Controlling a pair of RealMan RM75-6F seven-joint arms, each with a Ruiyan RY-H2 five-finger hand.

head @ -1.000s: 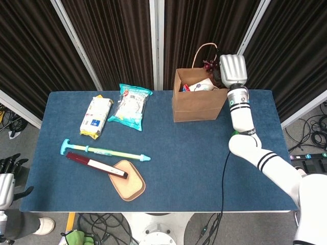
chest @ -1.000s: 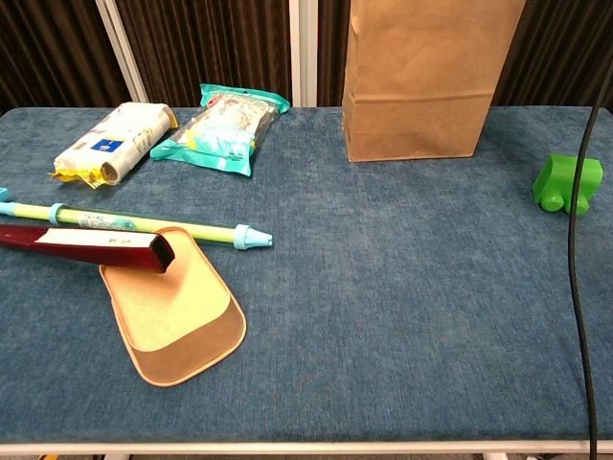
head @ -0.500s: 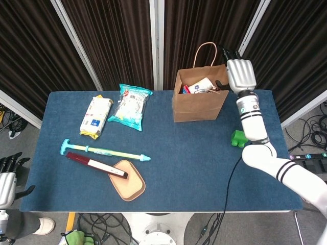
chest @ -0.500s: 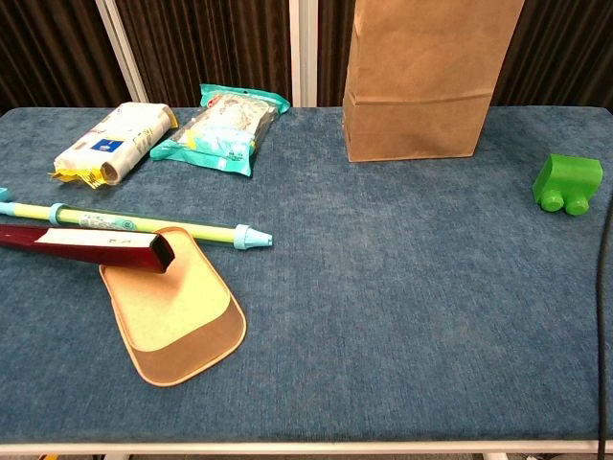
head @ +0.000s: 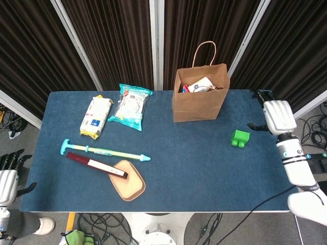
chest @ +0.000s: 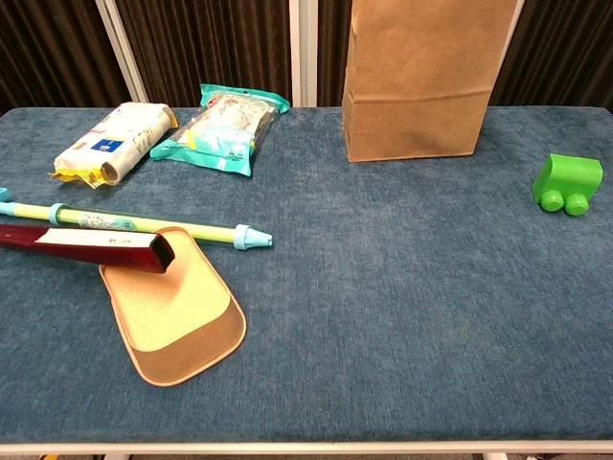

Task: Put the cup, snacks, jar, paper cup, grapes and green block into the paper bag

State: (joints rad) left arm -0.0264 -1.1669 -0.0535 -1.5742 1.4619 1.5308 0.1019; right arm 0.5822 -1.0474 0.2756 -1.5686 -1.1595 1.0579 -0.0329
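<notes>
The brown paper bag (head: 199, 97) (chest: 428, 81) stands upright at the back of the blue table, with several items showing in its mouth. A green block (head: 239, 138) (chest: 567, 183) lies on the cloth to the bag's right. Two snack packets lie at the back left: a white and yellow one (head: 96, 117) (chest: 113, 141) and a teal one (head: 131, 106) (chest: 222, 127). My right hand (head: 277, 116) hovers to the right of the green block, apart from it, holding nothing. My left hand (head: 9, 176) hangs off the table's left front corner, empty, fingers apart.
A teal and yellow stick (head: 104, 151) (chest: 144, 226), a dark red flat box (head: 95, 164) (chest: 86, 248) and a tan pad (head: 129, 179) (chest: 173, 318) lie at the front left. Curtains and metal posts stand behind the table.
My right hand has drawn back from above the bag's mouth to the right and toward the front, uncovering the green block. The left hand has not moved.
</notes>
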